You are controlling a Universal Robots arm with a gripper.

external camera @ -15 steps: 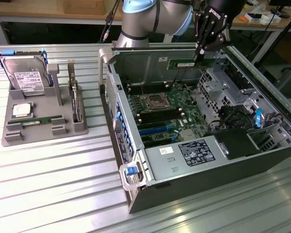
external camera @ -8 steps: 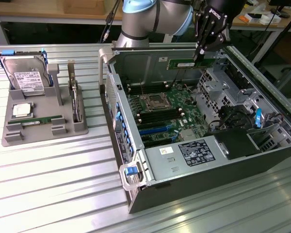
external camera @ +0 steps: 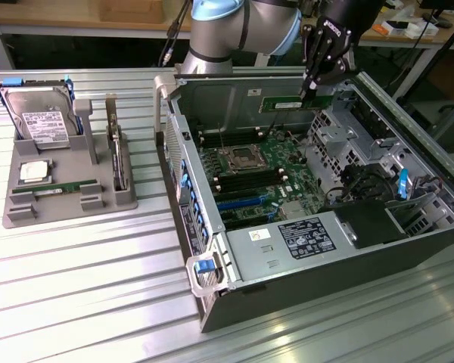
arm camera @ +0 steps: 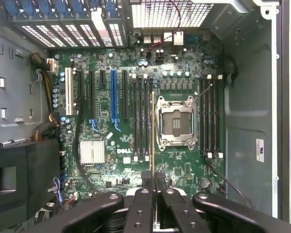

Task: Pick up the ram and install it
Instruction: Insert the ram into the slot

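I am hanging above the ribbed aluminium table (external camera: 76,287), over the big open black-and-grey computer case (external camera: 287,291). It is lying on its side, so its green motherboard (external camera: 257,170) is facing up at me. Well apart, on the exterior view's left, the grey plastic parts tray (external camera: 23,212) is holding the silver hard drive (external camera: 41,121) and the square silver CPU chip (external camera: 34,172) out of my way.

My black two-fingered claw (external camera: 312,87) is pinching shut on the ram (external camera: 284,103), the long thin green circuit-board stick, holding it level above the case's far side and clear of the board. In the wrist view I am looking down the ram's thin edge (arm camera: 152,121), which is running parallel to the long black memory slots (arm camera: 141,121) beside the silver CPU socket (arm camera: 173,121). I judge I am carrying it edge-down to suit those slots.
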